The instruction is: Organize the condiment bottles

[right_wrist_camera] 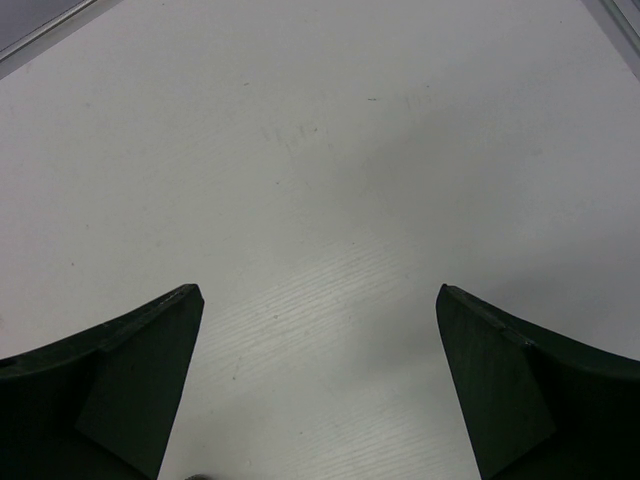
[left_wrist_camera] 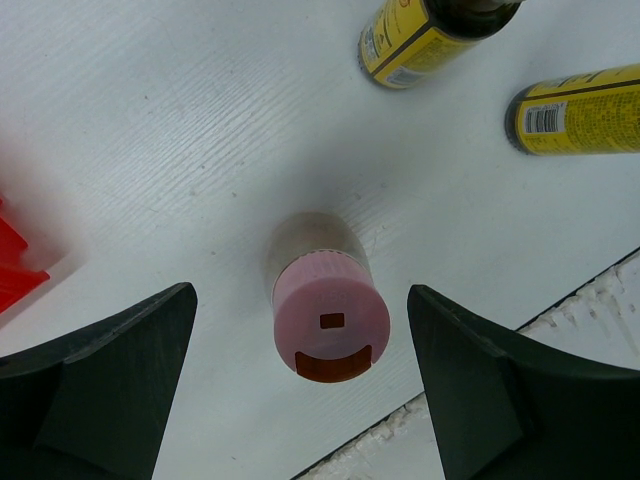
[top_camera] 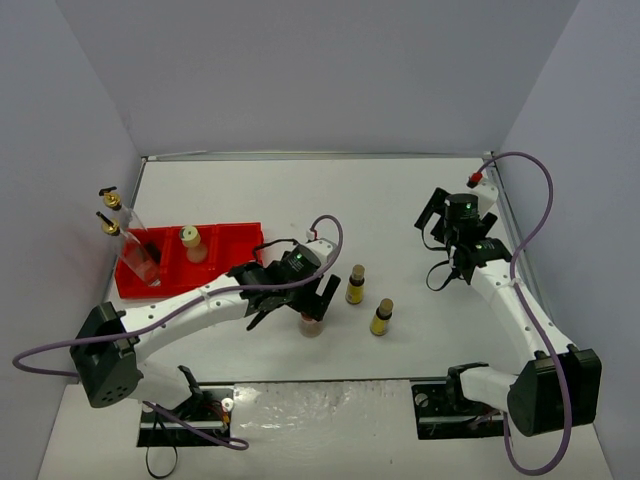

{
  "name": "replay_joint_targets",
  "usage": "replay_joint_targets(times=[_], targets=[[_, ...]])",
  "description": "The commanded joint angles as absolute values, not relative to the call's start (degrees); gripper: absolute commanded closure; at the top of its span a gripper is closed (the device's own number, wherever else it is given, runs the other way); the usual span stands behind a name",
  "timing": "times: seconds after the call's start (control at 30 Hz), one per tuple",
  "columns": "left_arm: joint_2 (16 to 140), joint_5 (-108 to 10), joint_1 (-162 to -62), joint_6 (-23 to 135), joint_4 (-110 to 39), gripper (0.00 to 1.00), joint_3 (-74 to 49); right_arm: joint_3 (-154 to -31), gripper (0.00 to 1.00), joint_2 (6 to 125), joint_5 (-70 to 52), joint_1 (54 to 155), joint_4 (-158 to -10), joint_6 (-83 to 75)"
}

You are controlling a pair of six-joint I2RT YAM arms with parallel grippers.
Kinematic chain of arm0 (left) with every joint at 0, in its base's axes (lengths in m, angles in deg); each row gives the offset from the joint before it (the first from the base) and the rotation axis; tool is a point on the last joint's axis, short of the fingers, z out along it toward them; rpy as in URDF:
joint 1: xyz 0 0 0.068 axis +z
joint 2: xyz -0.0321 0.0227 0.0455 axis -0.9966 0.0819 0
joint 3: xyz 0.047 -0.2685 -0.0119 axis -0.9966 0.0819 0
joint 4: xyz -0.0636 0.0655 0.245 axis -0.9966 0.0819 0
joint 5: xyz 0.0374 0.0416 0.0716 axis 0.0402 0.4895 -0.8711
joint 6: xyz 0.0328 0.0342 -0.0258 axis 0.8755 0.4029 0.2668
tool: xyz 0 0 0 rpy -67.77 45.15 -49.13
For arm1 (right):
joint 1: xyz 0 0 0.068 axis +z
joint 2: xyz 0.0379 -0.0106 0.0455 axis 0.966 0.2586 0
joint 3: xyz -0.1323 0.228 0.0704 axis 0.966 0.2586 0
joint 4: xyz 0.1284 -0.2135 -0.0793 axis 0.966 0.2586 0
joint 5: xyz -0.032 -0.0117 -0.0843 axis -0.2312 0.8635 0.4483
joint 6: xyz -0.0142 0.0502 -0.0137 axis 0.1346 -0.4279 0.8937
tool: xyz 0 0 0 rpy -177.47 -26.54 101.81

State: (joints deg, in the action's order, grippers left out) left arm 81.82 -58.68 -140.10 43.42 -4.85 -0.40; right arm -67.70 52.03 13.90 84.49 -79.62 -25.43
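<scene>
The left hand [left_wrist_camera: 300, 295] hangs over the bench [top_camera: 400, 200] with its two dark fingers [left_wrist_camera: 110, 380] spread wide. It has hold of nothing. Between them, touching neither, a squat beige bottle [left_wrist_camera: 328, 325] stands upright near the bench's front edge. Its round pink cap has a small square recess in the middle and a dark crescent slot at the rim. Just to its right stand the two tiny yellow bottles with tan caps. The nearer one [top_camera: 381, 317] and the farther one [top_camera: 355, 285] are close together but apart, and the wrist view shows printed labels and a barcode on them. At the left of the bench, the red tray [top_camera: 240, 245] holds the other three bottles. Two tall clear glass bottles [top_camera: 135, 250] with gold spouts share its leftmost compartment. The yellow-capped beige bottle [top_camera: 191, 243] is in the compartment beside them. The right hand [top_camera: 440, 222] is far off at the right rear of the bench, its fingers also wide apart, with only bare white surface below.
</scene>
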Motion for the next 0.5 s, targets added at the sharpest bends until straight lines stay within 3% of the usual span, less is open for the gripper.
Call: replay_joint_targets(times=[0.0, 0.3, 0.47], targets=[[81.8, -59.84, -141.27, 41.71, -3.32, 0.17, -2.47, -67.81, 0.0, 52.78, 15.77, 84.77, -83.17, -25.19], [82.94, -59.03, -143.48, 39.73, -2.92, 0.2, -0.1, -67.4, 0.0, 52.92, 15.88, 84.77, -83.49, -25.28], [83.86, -58.89, -143.71, 39.62, -2.92, 0.27, -0.3, -67.7, 0.0, 53.05, 15.95, 84.77, -83.49, -25.19]])
